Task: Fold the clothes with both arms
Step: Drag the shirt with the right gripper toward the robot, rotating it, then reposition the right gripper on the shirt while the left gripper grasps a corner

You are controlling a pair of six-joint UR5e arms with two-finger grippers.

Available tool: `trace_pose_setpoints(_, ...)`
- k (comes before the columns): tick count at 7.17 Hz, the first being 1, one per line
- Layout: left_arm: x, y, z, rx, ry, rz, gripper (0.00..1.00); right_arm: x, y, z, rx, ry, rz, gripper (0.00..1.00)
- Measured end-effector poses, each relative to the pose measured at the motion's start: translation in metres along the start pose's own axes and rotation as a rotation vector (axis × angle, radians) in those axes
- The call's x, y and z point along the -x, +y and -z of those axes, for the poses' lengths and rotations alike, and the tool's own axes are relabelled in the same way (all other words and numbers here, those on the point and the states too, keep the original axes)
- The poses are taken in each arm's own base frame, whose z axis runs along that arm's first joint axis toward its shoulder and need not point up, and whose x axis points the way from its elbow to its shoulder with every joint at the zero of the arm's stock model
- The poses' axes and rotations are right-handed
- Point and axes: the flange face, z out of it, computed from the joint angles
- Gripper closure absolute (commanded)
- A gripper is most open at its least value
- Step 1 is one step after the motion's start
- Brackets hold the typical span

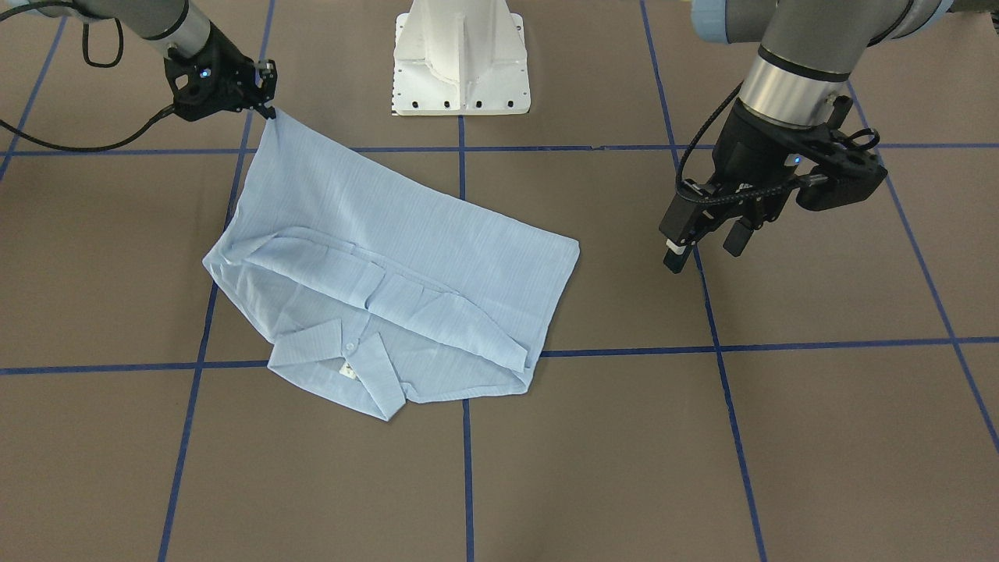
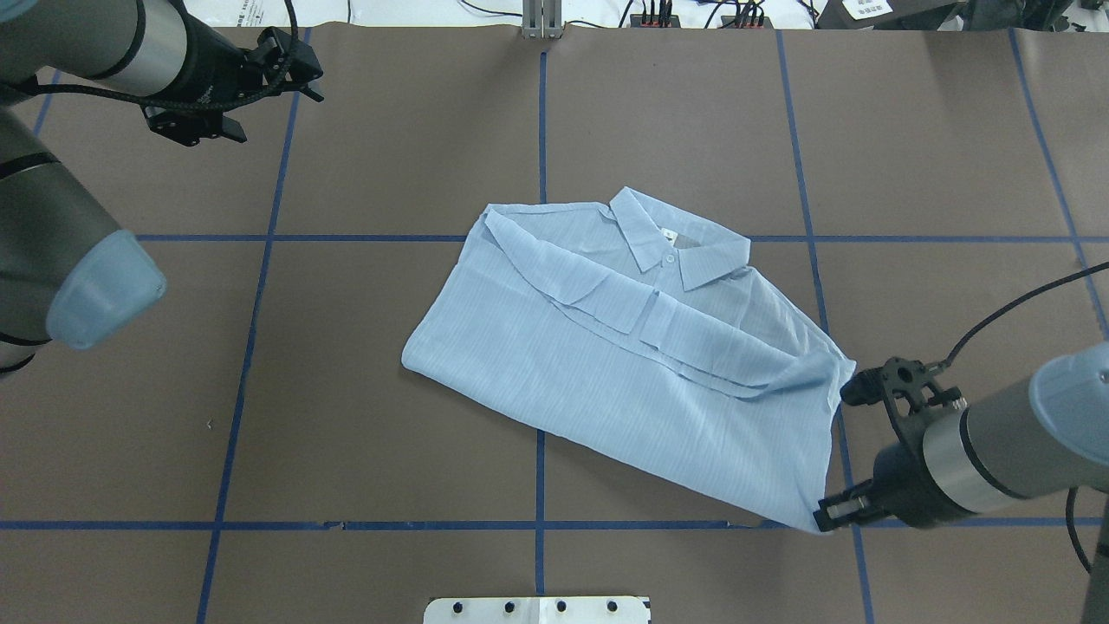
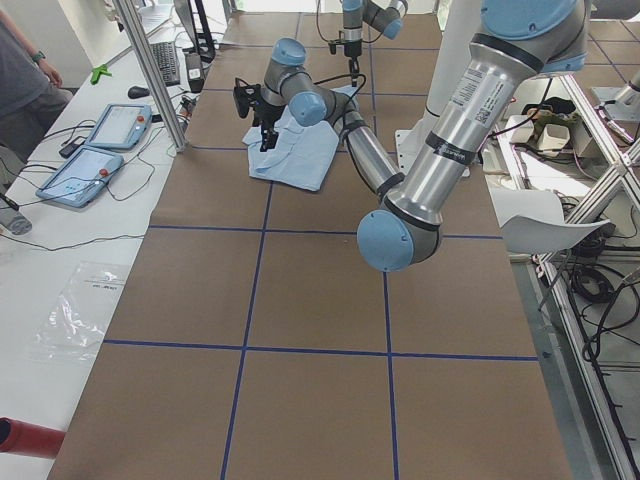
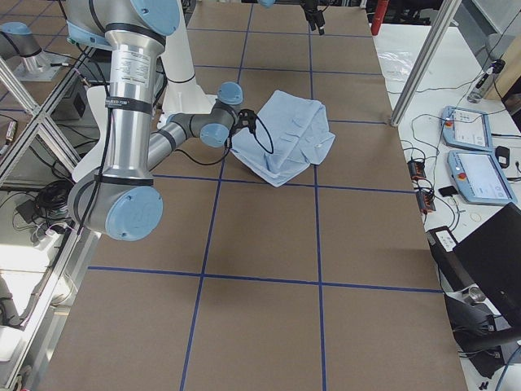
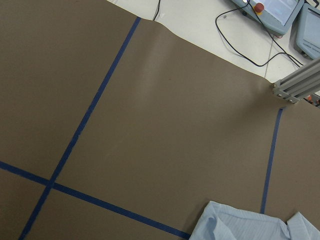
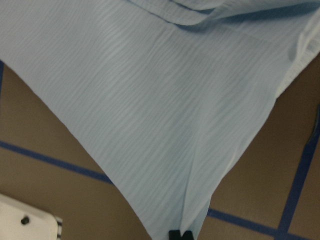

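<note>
My right black two-finger gripper (image 1: 268,109) pinches corner of thin pale-blue striped shirt (image 1: 406,234); rest lies on brown table (image 1: 780,437). My left black two-finger gripper (image 1: 706,248): jaws apart, empty, well apart from shirt.

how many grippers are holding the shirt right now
1. The right gripper pinches a corner of the shirt; the left gripper hangs open, well clear of it.
</note>
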Motion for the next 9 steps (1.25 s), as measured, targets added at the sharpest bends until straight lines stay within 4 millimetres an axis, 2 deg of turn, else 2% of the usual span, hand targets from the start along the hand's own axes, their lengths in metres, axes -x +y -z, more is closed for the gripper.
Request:
trace_pose_setpoints(1, -0.002, 0.003, 0.004, 0.001, 0.01, -0.006, 0.0, 0.012, 0.026, -0.009, 0.062, -0.009, 0.039, 0.01)
trace_pose_setpoints(2, -0.004, 0.007, 0.009, 0.003, 0.021, -0.011, 0.0, 0.022, 0.044, -0.02, 0.111, -0.013, 0.07, 0.0)
trace_pose_setpoints(3, -0.006, 0.011, 0.01, 0.008, 0.026, -0.016, 0.0, 0.028, 0.053, -0.027, 0.137, -0.017, 0.089, 0.0)
trace_pose_setpoints(4, -0.006, 0.018, 0.007, 0.022, 0.025, -0.023, 0.0, 0.039, 0.049, -0.026, 0.119, -0.037, 0.102, 0.0)
trace_pose_setpoints(5, -0.008, 0.035, -0.003, 0.051, 0.02, -0.039, 0.0, 0.056, 0.031, -0.015, 0.051, -0.072, 0.112, 0.0)
trace_pose_setpoints(6, -0.011, 0.061, -0.017, 0.094, 0.009, -0.044, 0.01, 0.069, 0.007, 0.001, -0.044, -0.096, 0.112, 0.0)
trace_pose_setpoints(7, -0.013, 0.1, -0.037, 0.149, -0.014, -0.016, 0.01, 0.07, -0.022, 0.024, -0.164, -0.098, 0.093, 0.0)
trace_pose_setpoints(8, -0.016, 0.149, -0.059, 0.188, -0.046, 0.025, 0.02, 0.058, -0.048, 0.051, -0.266, -0.086, 0.058, 0.0)
trace_pose_setpoints(9, -0.017, 0.197, -0.083, 0.205, -0.084, 0.045, 0.04, 0.045, -0.066, 0.074, -0.333, -0.076, 0.027, 0.0)
